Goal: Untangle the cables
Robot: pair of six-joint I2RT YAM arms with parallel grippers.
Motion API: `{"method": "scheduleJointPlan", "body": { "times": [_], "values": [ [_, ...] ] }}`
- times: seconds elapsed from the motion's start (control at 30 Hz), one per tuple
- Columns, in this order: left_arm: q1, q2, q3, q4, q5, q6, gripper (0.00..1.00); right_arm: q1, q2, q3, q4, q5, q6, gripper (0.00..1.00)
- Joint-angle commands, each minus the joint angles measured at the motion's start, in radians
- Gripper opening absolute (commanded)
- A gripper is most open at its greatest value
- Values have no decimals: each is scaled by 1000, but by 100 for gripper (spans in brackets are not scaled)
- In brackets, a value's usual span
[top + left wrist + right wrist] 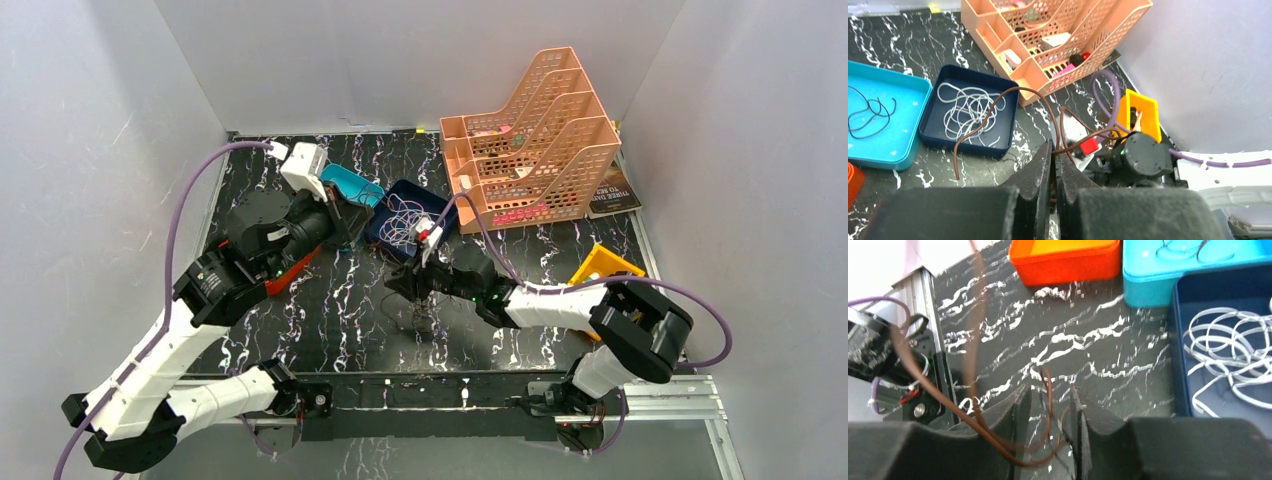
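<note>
Student: Cables appear in three colours here. Where does each one lie?

Instructor: Note the brown cable. It arches above the navy tray, one free end hangs in front of that tray's near wall, and the other part runs down into the left tool. The whitish cables lie looped inside the navy tray, which sits near the middle of the far edge of the bench. The black cable lies in the teal tray, just beside the navy tray on its left.

Student: And the state of each tool?

Instructor: Fingers of the left tool are pressed together, pinching the brown cable. Fingers of the right tool stand spread, low over the middle of the bench, with brown strands in the gap between them. Whether either finger touches those strands cannot be told.

Student: What else is on the bench?

Instructor: An orange tray sits just beside the teal tray, a peach rack stands at the far right corner, and a yellow bin stands near the right edge.
</note>
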Motion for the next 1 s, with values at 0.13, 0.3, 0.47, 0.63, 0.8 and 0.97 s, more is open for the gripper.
{"method": "scheduleJointPlan", "body": {
  "times": [0.13, 0.3, 0.47, 0.63, 0.8, 0.97],
  "values": [
    [-3, 13, 105, 55, -61, 67, 0, -1, 18, -113, 85, -39, 65, 34],
    [-3, 29, 138, 82, -75, 97, 0, -1, 24, -180, 97, -59, 98, 29],
    [-3, 53, 177, 99, -69, 121, 0, -2, 25, -246, 111, -64, 122, 23],
    [-2, 75, 205, 100, -66, 139, 0, -1, -51, -292, 80, -51, 133, 23],
    [-2, 85, 223, 103, -68, 151, 0, -2, -195, -303, -29, -32, 116, 23],
    [-3, 96, 234, 96, -50, 159, 0, -2, -423, -342, -245, 29, 89, 35]
  ]
}}
